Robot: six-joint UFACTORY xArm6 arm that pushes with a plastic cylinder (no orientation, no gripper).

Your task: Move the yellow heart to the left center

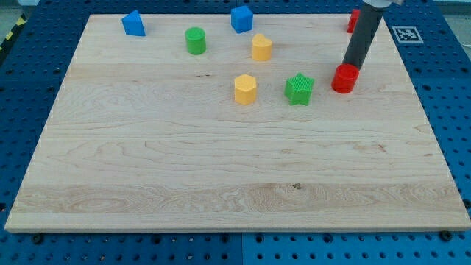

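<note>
The yellow heart (261, 47) lies near the view's top, a little right of the middle. My dark rod comes down from the top right, and my tip (351, 66) rests against the top edge of a red block (344, 79). The tip is well to the right of the heart and slightly lower in the view. A second yellow block, a hexagon (245, 89), lies below the heart and slightly left of it.
A green star (299, 89) lies between the yellow hexagon and the red block. A green cylinder (195, 40) lies left of the heart. A blue cube (241, 18) and a blue block (133, 23) sit along the top edge. Another red block (352, 20) is partly hidden behind the rod.
</note>
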